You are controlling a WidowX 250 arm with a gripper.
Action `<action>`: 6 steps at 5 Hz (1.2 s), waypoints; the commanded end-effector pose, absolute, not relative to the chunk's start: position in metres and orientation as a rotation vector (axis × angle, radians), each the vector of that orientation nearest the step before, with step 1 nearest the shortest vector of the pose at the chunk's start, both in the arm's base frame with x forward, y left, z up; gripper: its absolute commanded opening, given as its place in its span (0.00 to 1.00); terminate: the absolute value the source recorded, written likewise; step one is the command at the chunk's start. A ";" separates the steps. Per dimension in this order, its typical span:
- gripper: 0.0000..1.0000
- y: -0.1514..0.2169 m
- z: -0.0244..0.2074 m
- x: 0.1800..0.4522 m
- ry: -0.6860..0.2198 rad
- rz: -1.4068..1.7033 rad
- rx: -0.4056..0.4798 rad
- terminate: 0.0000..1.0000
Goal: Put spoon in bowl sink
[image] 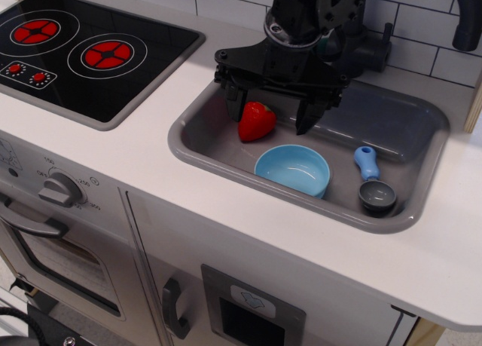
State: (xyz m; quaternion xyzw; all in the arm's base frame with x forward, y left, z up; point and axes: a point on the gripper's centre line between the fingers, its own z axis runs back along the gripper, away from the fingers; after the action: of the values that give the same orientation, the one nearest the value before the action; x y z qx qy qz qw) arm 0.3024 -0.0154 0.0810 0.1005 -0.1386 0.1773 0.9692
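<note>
- Nearest to the viewer, the white worktop (226, 233) runs along the front, with the rectangular grey plastic sink (197, 156) set into it.
- Inside the sink, near its front wall, stands the small round light-blue plastic bowl (293, 169), upright and with nothing in it.
- To the right of the bowl, apart from it, lies the small toy spoon (372, 182): its round dark-grey scoop is toward the front rim and its chunky light-blue handle points away toward the back.
- Behind the bowl and to its left sits a red toy strawberry (256, 121) on the sink floor.
- My black pincer (271, 111) hangs over the back part of the sink, spread wide with one finger on either side of the strawberry, and it holds nothing.
- Far left on the worktop lies the black stovetop (83, 52) with red rings.
- A white tiled wall (422, 29) stands at the very back.
</note>
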 end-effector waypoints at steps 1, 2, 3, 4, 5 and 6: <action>1.00 -0.015 0.081 0.302 -0.280 0.358 0.203 0.00; 1.00 -0.035 0.081 0.323 -0.315 0.339 0.136 0.00; 1.00 -0.055 0.077 0.345 -0.327 0.331 0.104 0.00; 1.00 -0.067 0.071 0.359 -0.335 0.312 0.073 0.00; 1.00 -0.081 0.053 0.370 -0.285 0.306 0.039 0.00; 1.00 -0.095 0.039 0.378 -0.251 0.313 0.030 0.00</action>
State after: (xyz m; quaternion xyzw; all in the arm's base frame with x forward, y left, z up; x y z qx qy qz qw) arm 0.3698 -0.0921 0.0191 0.0242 -0.0969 0.1594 0.9821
